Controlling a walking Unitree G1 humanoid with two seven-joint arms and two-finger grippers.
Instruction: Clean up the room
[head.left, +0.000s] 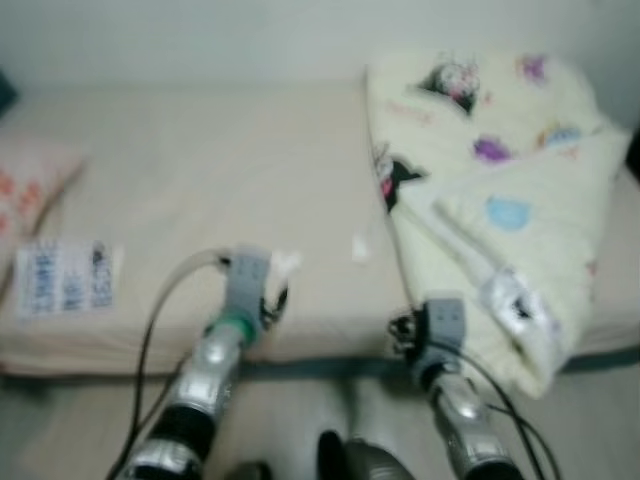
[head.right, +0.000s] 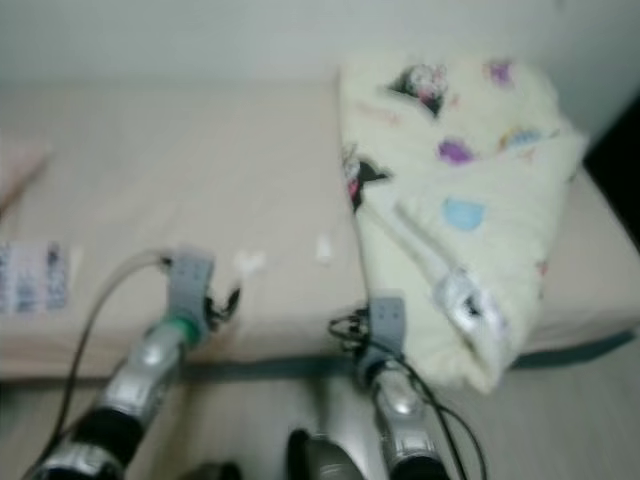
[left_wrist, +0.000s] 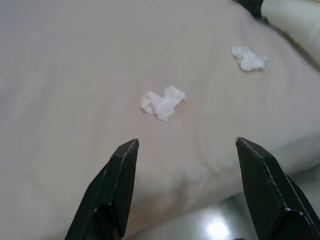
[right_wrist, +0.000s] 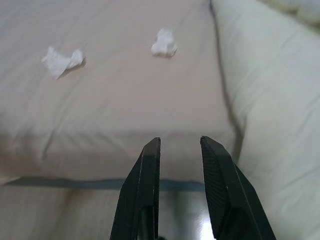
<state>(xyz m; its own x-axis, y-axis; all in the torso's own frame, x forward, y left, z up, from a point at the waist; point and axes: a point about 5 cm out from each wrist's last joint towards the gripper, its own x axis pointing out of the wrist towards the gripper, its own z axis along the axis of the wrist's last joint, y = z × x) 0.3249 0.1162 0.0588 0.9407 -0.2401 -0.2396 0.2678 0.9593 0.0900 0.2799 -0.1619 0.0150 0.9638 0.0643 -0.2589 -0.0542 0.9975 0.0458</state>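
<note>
Bed (head.left: 200, 180) with beige sheet, seen from its long side. Two crumpled white tissues lie on the sheet: the nearer tissue (left_wrist: 162, 103) just beyond the left gripper (left_wrist: 182, 150), at its 12 o'clock; the farther tissue (left_wrist: 248, 58) at about 1 o'clock, close to a folded cream blanket (head.left: 500, 190) printed with cartoon figures. Left gripper fingers stand wide apart, holding nothing. Right gripper (right_wrist: 180, 145) hovers at the mattress edge, fingers narrowly parted, empty. A white sheet with blue print (head.left: 65, 275) lies at 9 o'clock; its writing is too blurred to read.
</note>
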